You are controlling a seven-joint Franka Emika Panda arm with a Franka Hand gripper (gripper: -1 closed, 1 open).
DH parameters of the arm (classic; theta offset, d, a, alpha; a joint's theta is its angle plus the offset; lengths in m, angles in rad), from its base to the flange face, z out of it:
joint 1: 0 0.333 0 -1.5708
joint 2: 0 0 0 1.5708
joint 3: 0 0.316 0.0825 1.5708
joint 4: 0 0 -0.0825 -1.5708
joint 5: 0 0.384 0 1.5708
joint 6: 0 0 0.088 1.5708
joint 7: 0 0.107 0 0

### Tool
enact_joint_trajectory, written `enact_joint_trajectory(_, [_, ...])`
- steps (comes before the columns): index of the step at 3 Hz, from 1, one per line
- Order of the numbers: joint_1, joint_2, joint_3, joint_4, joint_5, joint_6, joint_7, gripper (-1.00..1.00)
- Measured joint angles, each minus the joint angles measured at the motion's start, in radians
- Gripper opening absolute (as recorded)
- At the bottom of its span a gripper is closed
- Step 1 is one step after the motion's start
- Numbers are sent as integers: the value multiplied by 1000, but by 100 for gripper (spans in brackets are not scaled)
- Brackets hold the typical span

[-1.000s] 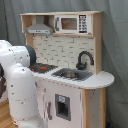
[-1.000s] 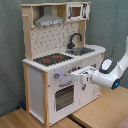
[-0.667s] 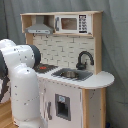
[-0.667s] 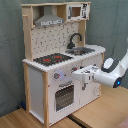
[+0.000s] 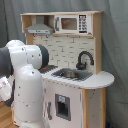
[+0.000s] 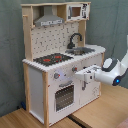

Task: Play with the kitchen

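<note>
The kitchen point(image 5: 75, 55) point(image 6: 50, 50) is a tall white and light-wood toy, seen in both exterior views. It has a black-red stovetop point(image 6: 50, 59), a sink point(image 5: 70, 75) with a black faucet point(image 5: 84, 57), a grey hood point(image 6: 49, 21) and a microwave point(image 5: 70, 23). In the second exterior view my gripper point(image 6: 81, 76) reaches in from the right. It sits at the kitchen's front panel, just right of the knobs point(image 6: 56, 76) and above the oven door point(image 6: 64, 97). In the first exterior view my own white arm point(image 5: 27, 85) hides the gripper.
A grey curtain point(image 6: 112, 25) hangs behind the kitchen. The kitchen stands on a light wooden surface point(image 6: 100, 112). In the first exterior view a lower cabinet door with a dark window point(image 5: 61, 106) faces the front, right of my arm.
In the second exterior view the gripper has moved slightly right, along the kitchen's front. In the first exterior view my arm has swung right and covers more of the kitchen.
</note>
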Motion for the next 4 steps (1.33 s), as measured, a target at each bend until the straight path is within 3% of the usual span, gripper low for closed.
enact_joint_trajectory(2, [-79,142,-5,-84,-89,8,-66,100])
enact_joint_trajectory(4, [-97,115,-65,-83,-177,148,16,100])
